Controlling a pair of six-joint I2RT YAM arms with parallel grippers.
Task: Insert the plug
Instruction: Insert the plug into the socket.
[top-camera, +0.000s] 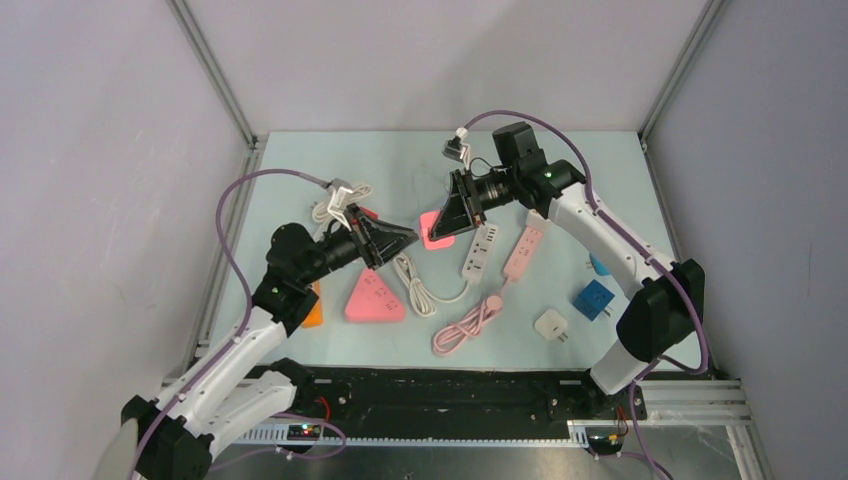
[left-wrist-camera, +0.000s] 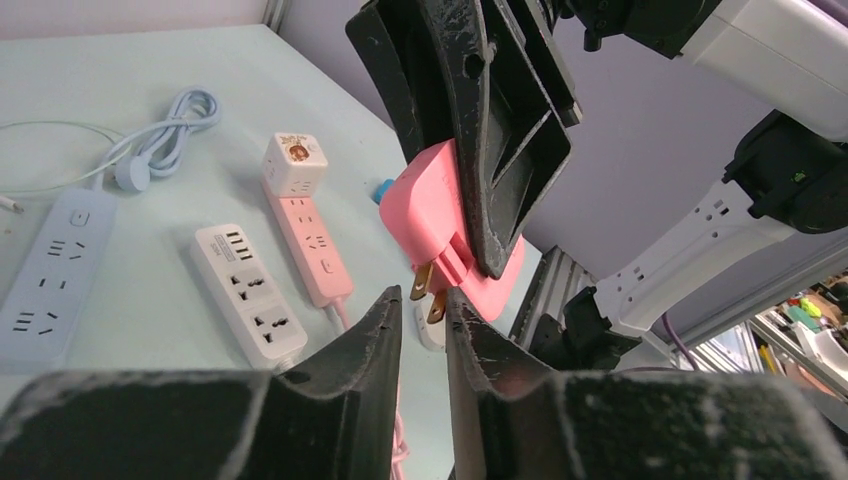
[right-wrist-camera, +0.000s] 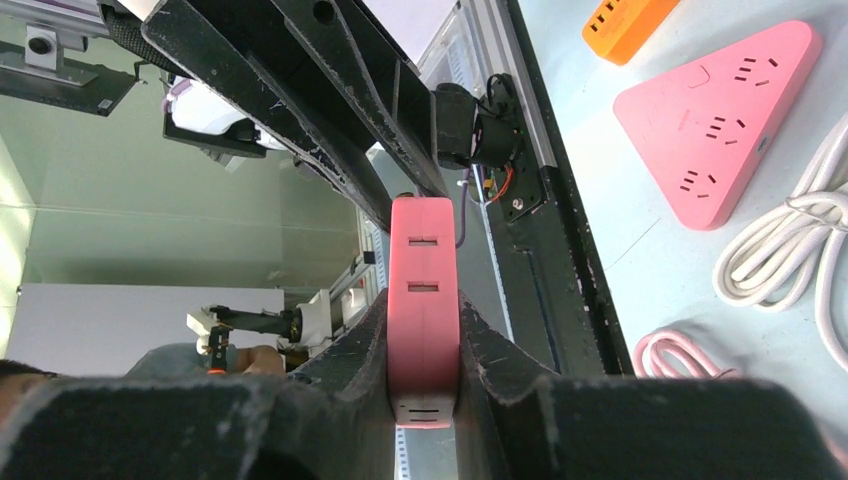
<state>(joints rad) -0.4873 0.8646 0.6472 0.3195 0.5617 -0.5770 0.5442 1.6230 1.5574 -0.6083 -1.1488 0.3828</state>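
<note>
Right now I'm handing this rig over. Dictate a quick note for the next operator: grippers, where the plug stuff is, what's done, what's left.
Right gripper: shut on the pink adapter, held in the air between the arms.
Left gripper: jaws nearly closed by the adapter's prongs; contact cannot be told.
Sockets: pink triangular strip, white strip and pink strip lie on the table, a white cube adapter plugged into the pink strip.
Done: adapter picked up.
Left: choose a socket, line up the prongs, push in.
</note>
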